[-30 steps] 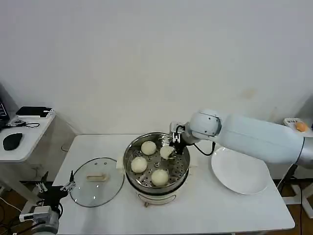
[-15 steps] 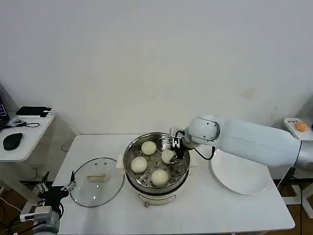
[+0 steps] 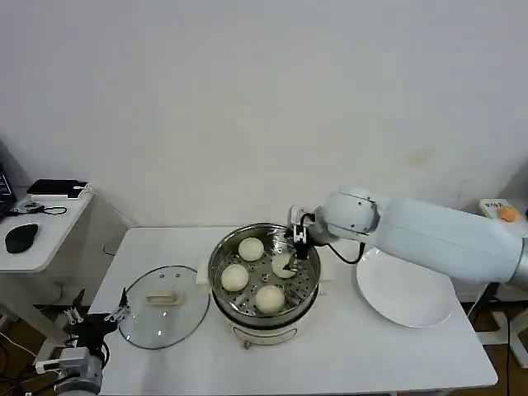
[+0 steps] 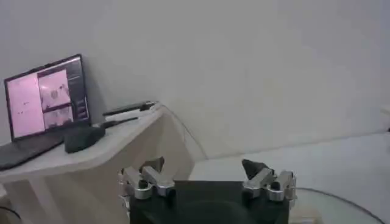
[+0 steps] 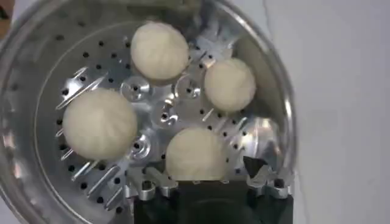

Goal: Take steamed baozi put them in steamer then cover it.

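White table [image 3: 346, 355], steamer [image 3: 262, 318], cover [image 3: 163, 315], plate [image 3: 408, 293]

The right gripper [image 3: 290, 250] partly hid the small round cream-white bun [image 3: 283, 264] at three o'clock in the shiny stainless-steel steamer pot [image 3: 307, 293].

A bare white wall [image 3: 247, 99] is backing a plain white table [image 3: 396, 355], while a side desk [image 3: 41, 239] is holding a running laptop [image 4: 46, 97] and a mouse [image 3: 21, 238], suggesting a robotics lab or office rather than a kitchen.
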{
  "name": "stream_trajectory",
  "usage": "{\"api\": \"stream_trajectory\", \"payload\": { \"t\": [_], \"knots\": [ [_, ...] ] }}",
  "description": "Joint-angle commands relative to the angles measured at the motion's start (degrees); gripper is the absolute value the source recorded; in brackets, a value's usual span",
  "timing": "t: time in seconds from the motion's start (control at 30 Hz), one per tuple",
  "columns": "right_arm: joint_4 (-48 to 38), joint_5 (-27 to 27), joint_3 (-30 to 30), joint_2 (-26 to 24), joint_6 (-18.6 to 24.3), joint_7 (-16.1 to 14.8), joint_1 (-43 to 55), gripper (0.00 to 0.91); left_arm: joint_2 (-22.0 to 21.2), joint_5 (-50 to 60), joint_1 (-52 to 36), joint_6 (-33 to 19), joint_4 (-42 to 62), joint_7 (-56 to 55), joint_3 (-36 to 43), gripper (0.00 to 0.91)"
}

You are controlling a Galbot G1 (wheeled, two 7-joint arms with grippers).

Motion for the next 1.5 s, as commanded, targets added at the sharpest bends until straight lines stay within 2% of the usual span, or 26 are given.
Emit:
{"api": "stream_trajectory", "payload": {
  "t": [0.03, 0.07, 0.1, 0.13, 0.2, 0.23, 0.27, 0.3, 0.33, 0.37, 0.4, 0.43, 0.5, 0.53, 0.57, 0.63, 0.67, 0.73, 0.83, 1.0, 1.2, 1.4, 1.5],
  "knots": [
    [11.3, -5.1, 23.5, -11.2, 18.1, 20.8, -18.8, 0.907, -0.2, 0.9, -0.1, -0.5, 0.3, 0.6, 0.1, 0.907],
    [12.1, -6.1, 28.5, -11.9, 20.4, 23.2, -25.4, 0.907, -0.3, 0.9, -0.2, -0.5, 0.4, 0.7, 0.3, 0.907],
    [12.2, -6.2, 30.6, -12.0, 20.7, 23.7, -27.4, 0.907, -0.3, 0.9, -0.2, -0.6, 0.4, 0.7, 0.4, 0.907],
    [13.0, -7.9, 37.3, -11.7, 23.2, 27.7, -34.3, 0.907, -0.4, 1.0, -0.2, -0.7, 0.3, 0.8, 0.5, 0.907],
    [13.5, -10.8, 46.3, -9.6, 28.5, 32.9, -44.8, 0.907, -0.5, 1.5, -0.2, -1.4, 0.4, 1.4, 0.5, 0.907],
    [13.6, -12.6, 49.1, -8.0, 30.6, 33.7, -50.4, 0.907, -0.6, 2.0, -0.1, -1.8, 0.6, 1.6, 0.5, 0.907],
    [13.5, -13.5, 54.9, -6.9, 32.1, 34.2, -53.2, 0.907, -0.8, 2.5, -0.1, -2.2, 0.8, 1.7, 0.6, 0.907],
    [13.2, -18.1, 61.7, -3.9, 35.8, 34.4, -59.3, 0.907, -0.9, 2.6, 0.0, -2.4, 0.8, 1.8, 0.6, 0.907],
    [12.9, -20.7, 67.3, -1.1, 37.0, 33.5, -65.6, 0.907, -1.0, 2.9, 0.1, -2.9, 1.0, 1.9, 0.7, 0.907],
    [12.9, -21.1, 71.1, 0.4, 37.8, 32.8, -68.2, 0.907, -1.2, 3.3, 0.3, -3.6, 1.1, 1.9, 0.7, 0.907],
    [12.7, -21.7, 76.2, 2.1, 39.4, 31.4, -73.0, 0.907, -1.2, 3.4, 0.4, -3.8, 1.2, 2.0, 0.7, 0.907],
    [12.4, -23.9, 82.4, 5.8, 40.3, 28.7, -79.0, 0.907, -1.2, 3.6, 0.5, -4.3, 1.4, 2.2, 0.6, 0.907],
    [11.8, -25.9, 89.9, 10.3, 43.4, 26.5, -84.8, 0.907, -1.2, 6.2, 0.7, -5.7, 2.0, 2.2, 0.6, 0.907],
    [12.0, -23.7, 93.6, 12.9, 43.8, 23.9, -88.5, 0.907, -1.2, 8.0, 0.9, -7.4, 2.6, 2.0, 0.5, 0.907],
    [12.1, -22.6, 95.4, 13.8, 44.3, 23.2, -90.6, 0.907, -1.1, 9.2, 1.1, -8.2, 2.7, 2.2, 0.5, 0.907],
    [12.5, -19.9, 103.8, 17.9, 44.7, 20.3, -95.6, 0.907, -0.5, 11.1, 1.4, -8.7, 2.7, 2.2, 0.6, 0.907],
    [12.6, -19.9, 105.0, 18.3, 44.7, 20.3, -96.9, 0.907, -0.4, 13.3, 1.4, -9.2, 2.9, 2.2, 0.6, 0.907],
    [13.6, -17.8, 109.7, 19.7, 44.4, 18.3, -102.0, 0.907, 0.2, 18.2, 1.2, -10.0, 3.6, 2.0, 0.8, 0.907],
    [15.5, -16.0, 113.8, 20.4, 42.3, 16.9, -106.6, 0.907, 0.7, 34.0, 1.8, -12.0, 4.1, 1.4, 1.6, 0.907],
    [15.1, -14.6, 118.2, 20.4, 41.9, 17.1, -110.8, 0.907, 2.6, 58.8, 3.7, -14.4, 4.4, -2.4, 2.0, 0.907],
    [16.9, -13.4, 119.4, 21.3, 41.1, 19.6, -111.0, 0.907, 6.3, 69.2, 1.5, -14.1, 9.6, -2.3, 2.4, 0.907],
    [20.6, -13.7, 119.5, 22.9, 38.8, 21.8, -113.0, 0.907, 5.8, 73.7, 0.2, -12.8, 10.7, -0.7, 5.8, 0.907],
    [21.2, -14.1, 119.2, 23.9, 38.7, 21.9, -113.4, 0.907, 5.9, 75.4, -1.2, -12.2, 13.0, 0.3, 7.4, 0.907]
  ]
}}
